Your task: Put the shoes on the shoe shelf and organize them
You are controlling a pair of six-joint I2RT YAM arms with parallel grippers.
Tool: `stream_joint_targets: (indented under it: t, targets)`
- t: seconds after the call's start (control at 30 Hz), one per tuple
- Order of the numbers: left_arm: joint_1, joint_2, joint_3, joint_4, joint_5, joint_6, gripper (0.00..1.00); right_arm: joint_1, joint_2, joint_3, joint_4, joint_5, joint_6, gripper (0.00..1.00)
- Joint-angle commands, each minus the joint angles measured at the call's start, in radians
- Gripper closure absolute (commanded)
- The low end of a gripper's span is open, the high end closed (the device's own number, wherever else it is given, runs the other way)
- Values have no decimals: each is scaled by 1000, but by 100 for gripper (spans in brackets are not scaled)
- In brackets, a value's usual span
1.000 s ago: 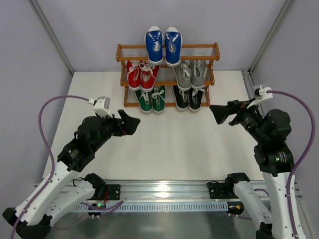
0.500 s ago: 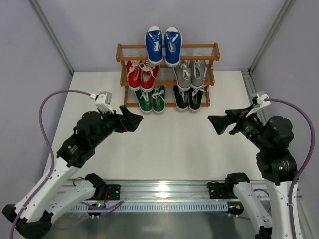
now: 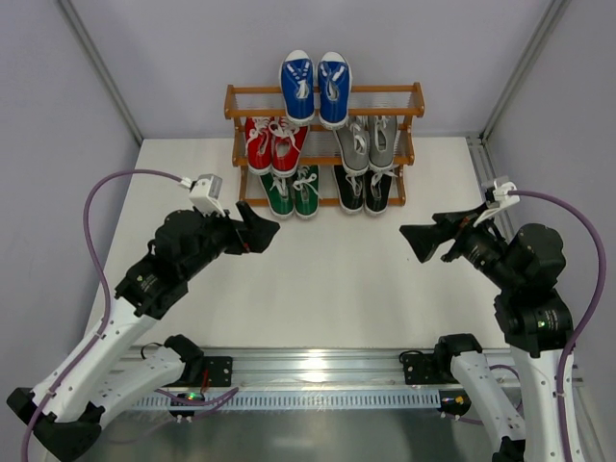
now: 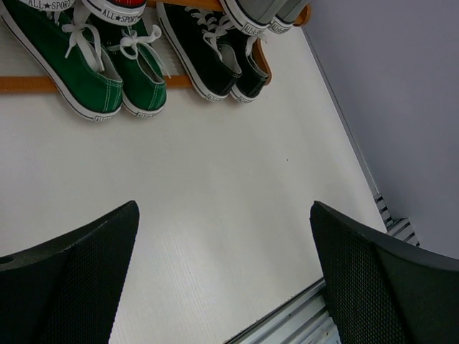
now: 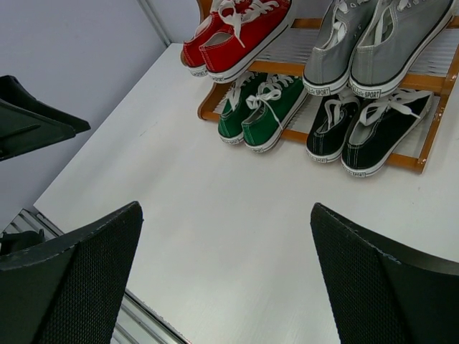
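A white tabletop with a fine ribbed grain fills the middle. It is matte and evenly lit, with only soft shadows. Pale lavender-grey panels close it in: a back wall, a left wall and a right wall. Slim metal posts join them at the two far corners. An aluminium rail runs along the near edge, with a brushed metal sheet below it. What looks like a ridged metal strip lines the tabletop's right edge.
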Motion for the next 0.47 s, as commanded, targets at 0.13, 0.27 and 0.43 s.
stream_joint_targets:
  t: [0.13,0.27,0.43]
  targets:
    - [5,-8,42,48,18,31,0,4,-28,-15,42,-8,-13,0]
    - [5,-8,41,42,21,28,0,6,-42,-18,58,-11,-4,0]
    - [5,-14,39,38,21,28,0,6,-43,-19,57,3,13,0]
